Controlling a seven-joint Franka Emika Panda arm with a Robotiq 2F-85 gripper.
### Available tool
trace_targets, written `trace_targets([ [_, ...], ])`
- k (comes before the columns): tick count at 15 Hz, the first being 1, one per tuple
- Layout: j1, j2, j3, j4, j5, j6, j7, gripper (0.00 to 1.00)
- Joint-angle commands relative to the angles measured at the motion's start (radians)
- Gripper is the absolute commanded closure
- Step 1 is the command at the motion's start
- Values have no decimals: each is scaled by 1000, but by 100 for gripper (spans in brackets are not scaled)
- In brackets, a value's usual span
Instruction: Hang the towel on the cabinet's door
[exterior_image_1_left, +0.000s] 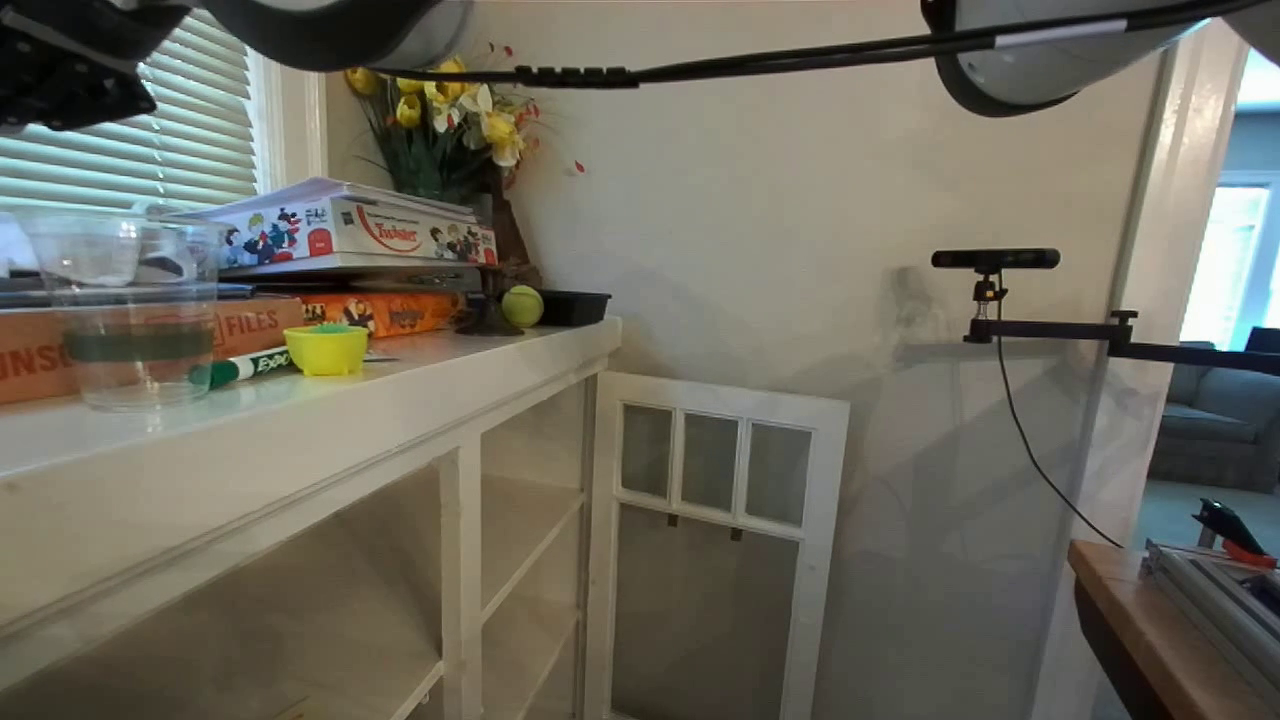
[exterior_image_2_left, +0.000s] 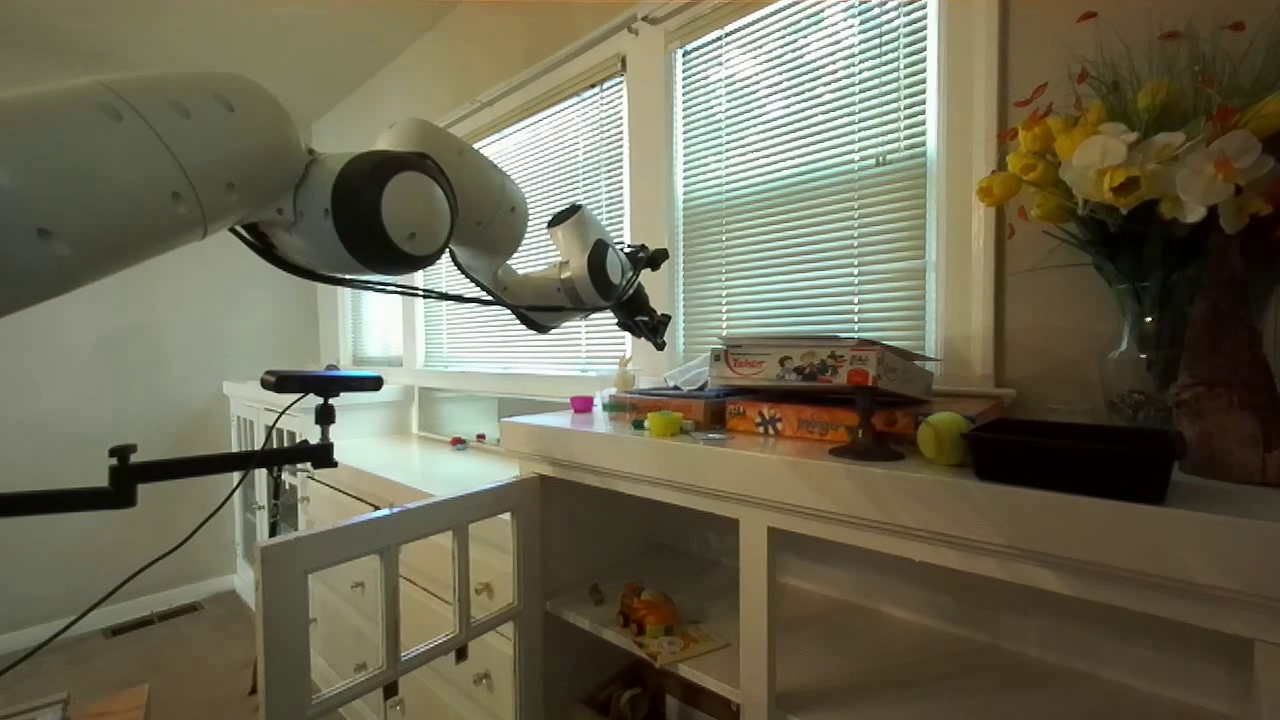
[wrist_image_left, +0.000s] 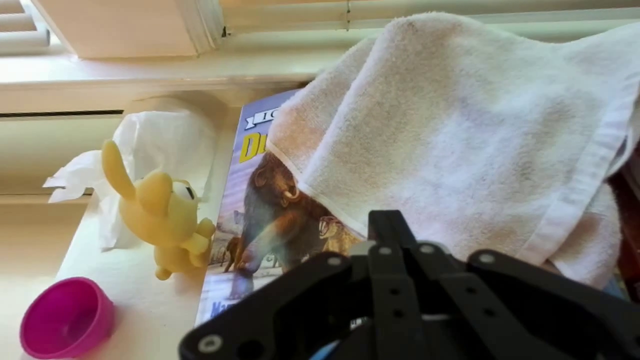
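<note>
The fingers (wrist_image_left: 392, 250) are pressed together, holding nothing. The towel (wrist_image_left: 450, 145) lies partly over a picture book (wrist_image_left: 250, 215). It looks light, soft and floppy, so spread wide and pinch its raised fold (wrist_image_left: 342, 117), not the flat part.

In wrist view, couldn't see right end of towel (wrist_image_left: 450, 130) past right edge, or some lower margin behind gripper (wrist_image_left: 391, 220). Couldn't read full title on book (wrist_image_left: 275, 220), covered by towel; missed book's bottom behind gripper too. Caught only part of white paper (wrist_image_left: 165, 132) behind yellow figure (wrist_image_left: 165, 215). In both exterior views, missed lower end of cabinet door (exterior_image_1_left: 825, 480) past bottom edge. In an exterior view, missed near end of arm (exterior_image_2_left: 410, 210) past left edge and some flowers (exterior_image_2_left: 1120, 170) past right edge. Found towel beside game box (exterior_image_2_left: 820, 365) too small to judge folds. Couldn't identify dim items (exterior_image_2_left: 635, 690) low inside cabinet (exterior_image_2_left: 757, 620).
</note>
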Motion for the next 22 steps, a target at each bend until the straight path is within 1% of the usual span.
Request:
trace_targets([
  [1,-10,-18,-34,-36,-17,17,23,82],
  [2,-12,-14,-45,-33,-16,13,29,73],
  [5,-17,-5,-85,-29,-13,-10,56,54],
  [8,-19,1,-114,-39,-11,-23,64,32],
  [11,-16,7,-129,-49,-7,-37,66,12],
  [12,-15,8,-132,-52,-6,-42,66,4],
  [14,-14,5,-129,-64,-4,-51,61,0],
  [22,-17,11,-105,-82,14,-82,48,0],
])
